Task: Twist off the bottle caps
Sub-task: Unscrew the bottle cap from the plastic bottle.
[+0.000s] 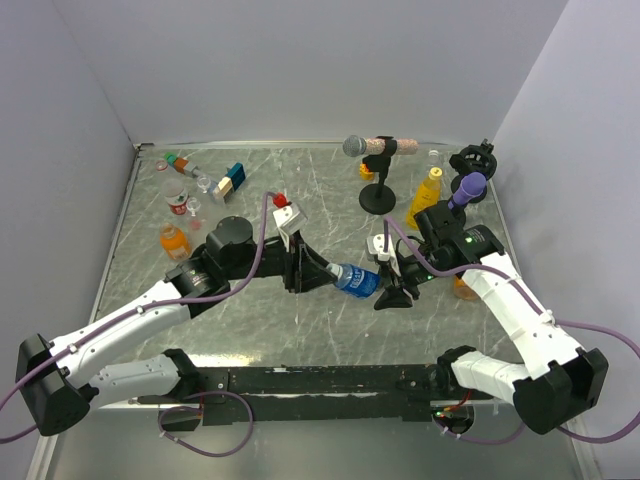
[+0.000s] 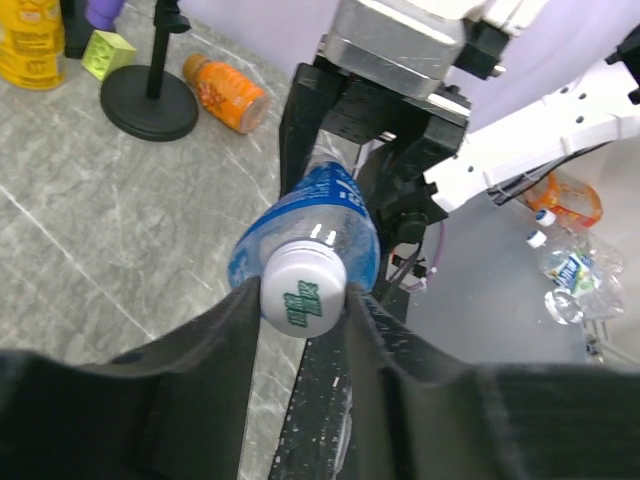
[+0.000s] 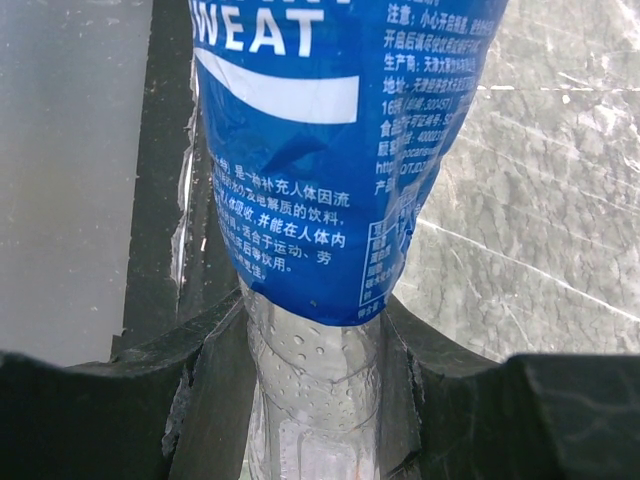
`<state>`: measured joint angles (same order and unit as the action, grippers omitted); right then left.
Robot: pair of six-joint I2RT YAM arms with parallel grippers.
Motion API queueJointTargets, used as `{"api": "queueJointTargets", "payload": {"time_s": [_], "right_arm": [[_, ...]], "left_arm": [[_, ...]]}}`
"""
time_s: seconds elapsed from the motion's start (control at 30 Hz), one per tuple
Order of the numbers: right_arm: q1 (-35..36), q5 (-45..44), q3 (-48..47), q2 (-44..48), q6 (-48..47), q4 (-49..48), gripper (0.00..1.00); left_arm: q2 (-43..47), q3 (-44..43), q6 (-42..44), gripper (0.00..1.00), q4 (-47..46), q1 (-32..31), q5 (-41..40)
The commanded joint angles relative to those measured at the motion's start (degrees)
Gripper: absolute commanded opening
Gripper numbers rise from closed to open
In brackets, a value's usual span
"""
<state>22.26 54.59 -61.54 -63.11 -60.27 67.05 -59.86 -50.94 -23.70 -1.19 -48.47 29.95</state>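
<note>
The clear plastic bottle with a blue label [image 1: 355,280] lies on its side in the air just toward 5 o'clock of the middle of the grey marbled table [image 1: 300,340]. Its white round screw cap [image 2: 303,292] points to 9 o'clock.

The right gripper [image 3: 315,370] is clamped on the bare lower body. The left gripper [image 2: 303,300] has both fingers pressed against the sides of the cap, so it is grasping the cap.

The cap sits fully down on the neck, so I judge the first twist not yet made.

The tall yellow plastic bottle [image 1: 424,198] at 2 o'clock, the squat orange plastic bottle [image 1: 174,240] at 9 o'clock and the small clear bottles [image 1: 195,185] at 10 o'clock remain to be done. Their caps are too small to read.

For room, the white side walls [image 1: 90,90] stand well apart from both arms. The black microphone stand [image 1: 377,198] is the nearest obstacle, at 12 o'clock from the held bottle. Open table lies toward 6 and 7 o'clock, so the left wrist should be able to roll freely there.
</note>
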Motion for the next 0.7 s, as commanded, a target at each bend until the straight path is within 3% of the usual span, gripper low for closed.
{"api": "queueJointTargets", "payload": {"time_s": [0.0,0.1,0.17,0.2,0.33,0.5,0.67], "right_arm": [[0.59,1.49,0.37,-0.08,-1.34,-0.25,0.34],[0.59,1.31,0.45,-0.08,-1.34,-0.34,0.34],[0.59,1.05,0.63,-0.08,-0.99,-0.60,0.34],[0.59,0.79,0.80,-0.17,-0.55,-1.04,0.34],[0.59,-3.16,1.42,-0.08,4.44,-4.81,0.33],[0.59,-9.06,2.30,-0.17,9.64,-9.56,0.33],[0.59,-10.46,2.13,-1.75,11.58,-11.06,0.32]], "left_arm": [[-0.44,-2.76,-0.11,0.38,-2.76,-0.05,1.42],[-0.96,-2.94,-0.99,0.24,-2.59,-0.05,1.86],[-1.23,-3.20,-2.04,0.05,-2.59,-0.05,1.95],[-1.05,-3.03,-2.92,0.01,-2.76,-0.05,1.69],[0.70,-1.27,-9.41,0.01,-2.86,-0.05,-2.16],[3.78,1.19,-29.52,0.01,0.75,-0.05,-15.79],[1.59,-1.97,-40.79,0.01,7.25,-0.14,-17.13]]}}
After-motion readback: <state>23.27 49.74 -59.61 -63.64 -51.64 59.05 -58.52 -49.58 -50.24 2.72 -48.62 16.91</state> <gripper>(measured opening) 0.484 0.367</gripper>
